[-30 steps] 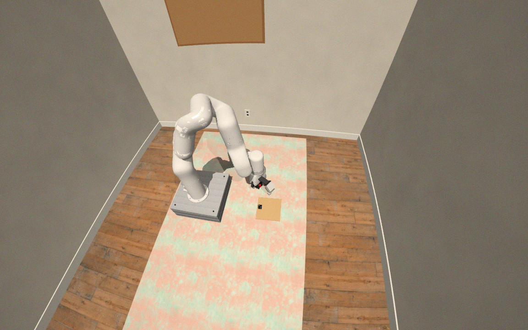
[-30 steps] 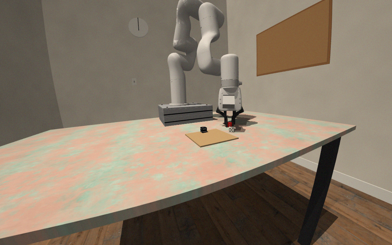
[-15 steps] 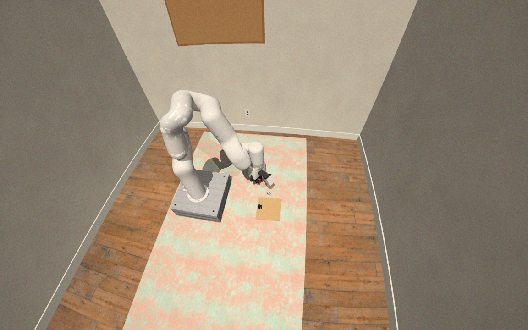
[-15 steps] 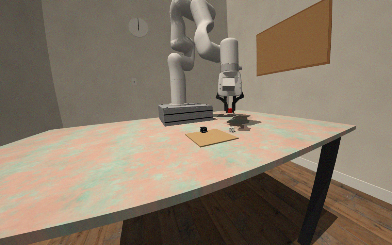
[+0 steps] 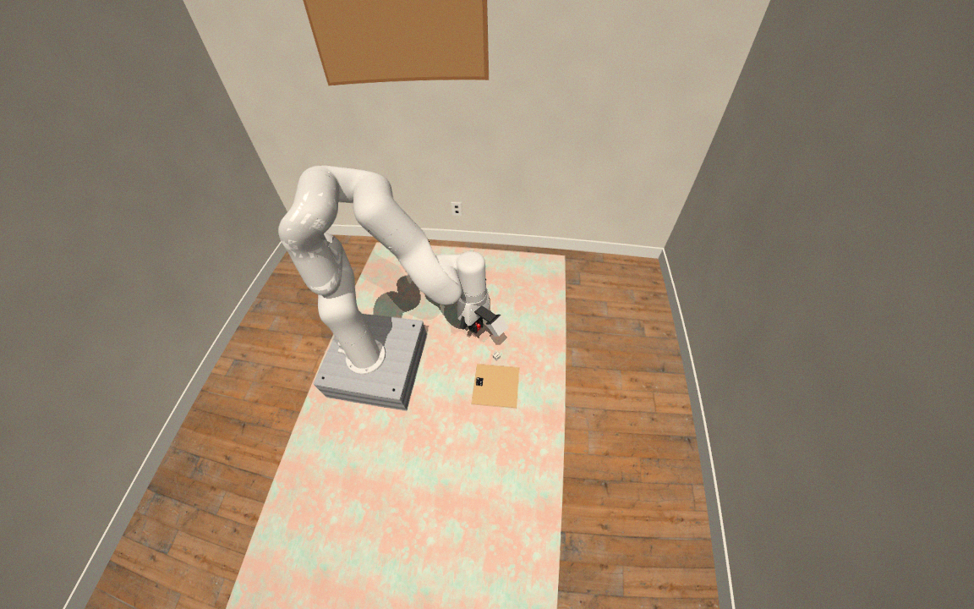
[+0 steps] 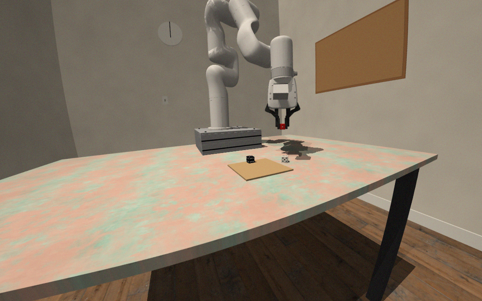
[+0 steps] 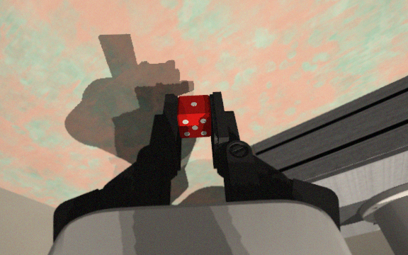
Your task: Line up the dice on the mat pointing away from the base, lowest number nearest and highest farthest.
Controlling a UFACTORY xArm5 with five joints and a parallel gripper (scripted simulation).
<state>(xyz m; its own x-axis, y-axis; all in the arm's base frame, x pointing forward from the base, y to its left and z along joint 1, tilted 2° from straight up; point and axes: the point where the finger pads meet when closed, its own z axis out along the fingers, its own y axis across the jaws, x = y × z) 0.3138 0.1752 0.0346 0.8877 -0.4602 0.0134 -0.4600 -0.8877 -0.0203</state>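
My gripper (image 5: 477, 326) (image 6: 282, 126) (image 7: 194, 110) is shut on the red die (image 5: 478, 326) (image 6: 282, 126) (image 7: 194, 118) and holds it clear above the table. In the wrist view the die's side turned to the camera shows one pip, and the face toward the gripper's body shows five. The black die (image 5: 479, 381) (image 6: 250, 159) sits on the tan mat (image 5: 498, 390) (image 6: 259, 170) near its base-side edge. The white die (image 5: 496, 355) (image 6: 284, 159) stands on the table just off the mat. The wrist view shows neither the mat nor those two dice.
The robot's grey base block (image 5: 377, 378) (image 6: 231, 140) (image 7: 303, 149) stands to the left of the mat in the top view. The pink and green table (image 5: 429, 469) (image 6: 123, 209) (image 7: 282, 42) carries the arm's shadow below the gripper.
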